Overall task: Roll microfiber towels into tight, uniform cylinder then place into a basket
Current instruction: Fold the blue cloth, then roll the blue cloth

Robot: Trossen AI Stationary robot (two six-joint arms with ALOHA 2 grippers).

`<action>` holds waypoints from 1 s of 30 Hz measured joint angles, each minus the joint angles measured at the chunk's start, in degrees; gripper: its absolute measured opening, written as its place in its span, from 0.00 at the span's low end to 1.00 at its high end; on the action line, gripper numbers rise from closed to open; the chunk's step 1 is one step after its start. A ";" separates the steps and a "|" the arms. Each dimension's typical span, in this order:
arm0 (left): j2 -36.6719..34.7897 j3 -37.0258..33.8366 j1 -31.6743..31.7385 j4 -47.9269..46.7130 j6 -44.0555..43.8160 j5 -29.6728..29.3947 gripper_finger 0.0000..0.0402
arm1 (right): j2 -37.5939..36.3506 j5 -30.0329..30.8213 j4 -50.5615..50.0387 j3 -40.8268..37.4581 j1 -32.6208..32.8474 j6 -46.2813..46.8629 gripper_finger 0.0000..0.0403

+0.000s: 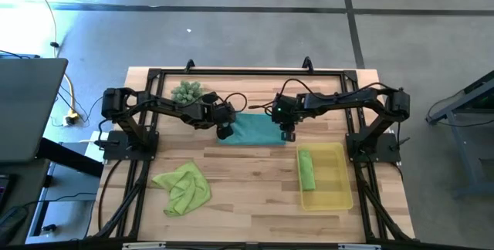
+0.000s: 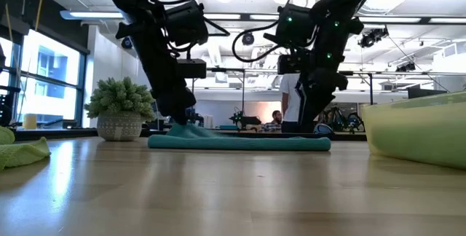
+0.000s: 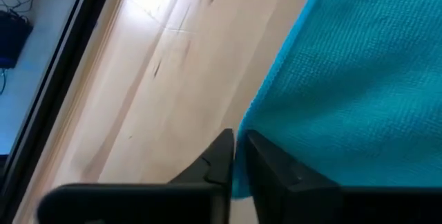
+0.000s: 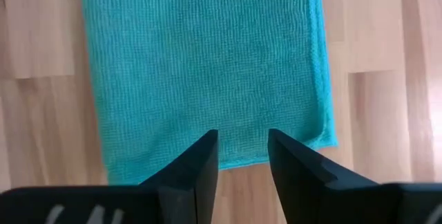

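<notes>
Wooden counter (image 1: pixel 247 184): flat teal towel (image 1: pixel 252 130) at centre. Left gripper (image 3: pixel 235 156), fingers nearly together at its nine-o'clock edge; right gripper (image 4: pixel 242 155), fingers apart, at three o'clock. Rolling would need level, equal grips.

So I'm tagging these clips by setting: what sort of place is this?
Probably a robotics lab or workshop in a large open hall: a pale wooden work table on a bare grey concrete floor, long ceiling strip lights, and people among equipment benches in the background.

Bright overhead lighting, window glare, blurred wrist foregrounds
</notes>
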 joint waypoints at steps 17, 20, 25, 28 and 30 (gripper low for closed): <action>-2.49 -0.16 -1.99 -1.64 -10.50 16.79 0.29 | 5.99 -0.04 1.03 0.00 1.88 14.81 0.29; -0.74 -1.17 -2.65 -0.52 -10.61 22.33 0.29 | 7.85 0.59 1.85 0.23 1.88 15.11 0.29; 2.08 -2.16 -4.35 -0.17 -14.31 22.58 0.29 | 8.93 7.96 3.39 0.28 1.46 9.05 0.29; 3.31 -2.10 -6.08 0.52 -17.97 22.52 0.29 | 8.82 13.99 6.08 0.07 0.64 3.41 0.29; 3.39 -2.12 -7.47 1.82 -21.40 24.37 0.29 | 9.08 16.91 9.06 -0.05 -0.06 -1.13 0.29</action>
